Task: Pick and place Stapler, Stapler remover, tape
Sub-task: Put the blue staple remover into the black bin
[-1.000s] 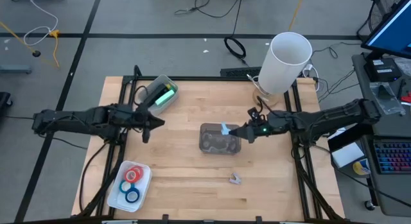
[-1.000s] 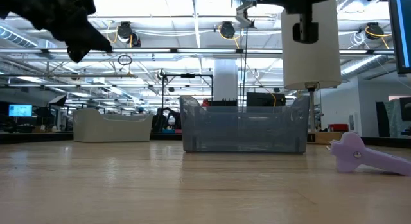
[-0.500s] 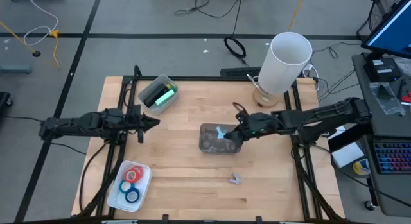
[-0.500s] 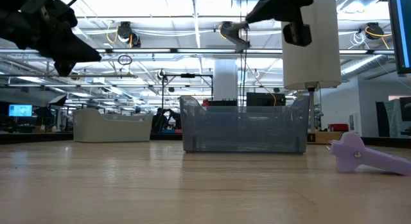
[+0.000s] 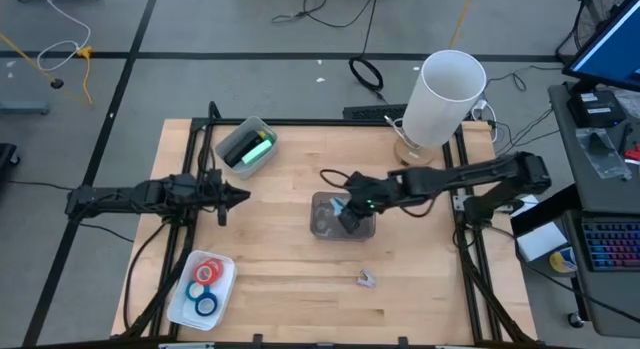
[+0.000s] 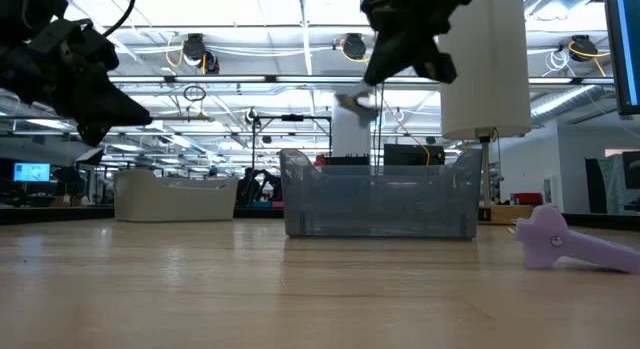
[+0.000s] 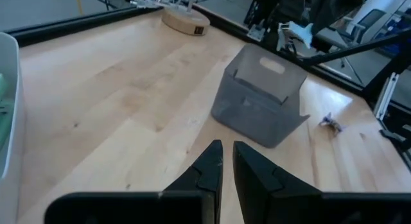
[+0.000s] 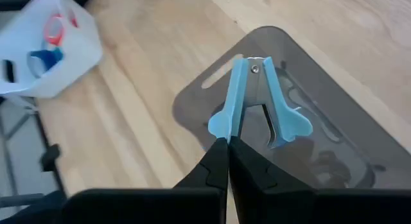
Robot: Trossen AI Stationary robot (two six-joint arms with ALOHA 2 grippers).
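Observation:
A light-blue staple remover (image 8: 257,102) is in my right gripper (image 8: 227,147), which hovers over the open grey bin (image 5: 325,225) at mid-table. The remover also shows in the high view (image 5: 346,202) and in the low view (image 6: 357,102), above the bin's rim (image 6: 380,159). A second, purple remover (image 5: 366,279) lies on the table nearer the front edge. The mint-green stapler (image 5: 258,149) lies in a tray at the far left. Red and blue tape rolls (image 5: 203,282) sit in a white tray. My left gripper (image 5: 243,197) is slightly open in the air, left of the bin. My right gripper pinches the blue remover by the flared wing of one of its two arms (image 8: 221,126), between the two fingertips. The fingers slant down from the table's right side. The remover is lifted clear above the bin, with its hinge end pointing away from the fingers.
A tall white cylinder (image 5: 450,89) on a wooden base stands at the table's far right corner. The bin is empty. Bare wood lies between the bin and the tape tray (image 8: 45,44). Black frame rails run along the table's sides.
My right gripper has carried the blue remover toward the table's left, from over the bin's right part to farther left over the bin, and has dipped lower. My left gripper has sunk a little.

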